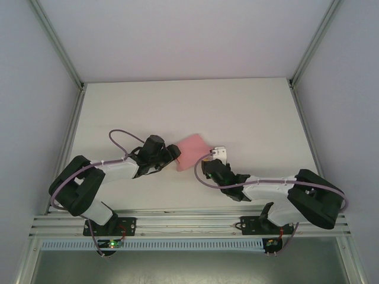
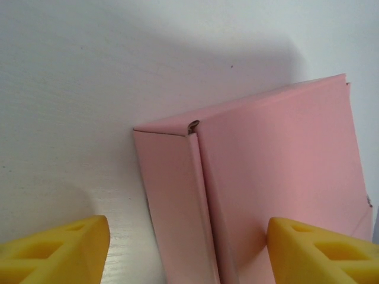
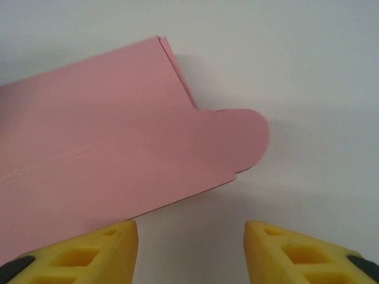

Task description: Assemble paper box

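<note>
Left fingers (image 2: pixel 56 251) are wide apart and clamp nothing. One yellow tip sits over the bare white tabletop (image 2: pixel 71 89), clear of the box wall. The other tip overlaps the top face of the small flat pink thin-card box (image 2: pixel 278 165); can't tell whether it touches the card. The box's near corner and one narrow side wall lie in the gap between the tips. Right fingers (image 3: pixel 89 251) are also apart, with a moderate gap and bare tabletop between the tips, holding nothing. One tip is just beside the box's near edge, contact unclear. Ahead of them a rounded tab (image 3: pixel 240 136) sticks out from the end of the box. From above, the box (image 1: pixel 192 151) lies near the middle of the tabletop, slightly skewed, between the two arms. Left fingers (image 1: pixel 172 155) are at its left edge, right fingers (image 1: pixel 206 165) at its lower right edge.
</note>
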`<action>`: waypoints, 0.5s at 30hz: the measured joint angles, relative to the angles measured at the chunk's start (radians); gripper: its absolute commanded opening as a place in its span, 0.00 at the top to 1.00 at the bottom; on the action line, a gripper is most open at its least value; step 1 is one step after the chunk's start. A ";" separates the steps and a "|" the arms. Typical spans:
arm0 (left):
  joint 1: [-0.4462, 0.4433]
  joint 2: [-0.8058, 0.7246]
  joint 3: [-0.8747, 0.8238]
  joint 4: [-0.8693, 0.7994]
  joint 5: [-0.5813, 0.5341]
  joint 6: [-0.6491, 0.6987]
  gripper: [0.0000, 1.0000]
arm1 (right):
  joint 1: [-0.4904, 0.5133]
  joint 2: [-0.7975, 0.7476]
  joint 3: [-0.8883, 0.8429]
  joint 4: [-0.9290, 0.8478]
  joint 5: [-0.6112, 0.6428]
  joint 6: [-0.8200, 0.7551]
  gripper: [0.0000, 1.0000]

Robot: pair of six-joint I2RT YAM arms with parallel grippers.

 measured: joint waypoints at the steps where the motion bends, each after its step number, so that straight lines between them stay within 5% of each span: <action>1: 0.000 0.005 0.000 0.001 0.003 0.001 0.32 | 0.000 -0.020 0.000 -0.032 -0.006 0.005 0.39; 4: 0.000 0.014 0.002 0.005 0.007 0.010 0.33 | 0.000 -0.106 -0.001 -0.131 -0.014 0.012 0.28; 8: 0.000 0.027 0.016 0.004 0.014 0.030 0.36 | -0.004 -0.224 -0.001 -0.198 -0.020 -0.026 0.02; 15: 0.000 0.031 0.027 0.003 0.014 0.078 0.41 | -0.170 -0.299 0.020 -0.208 -0.173 -0.109 0.02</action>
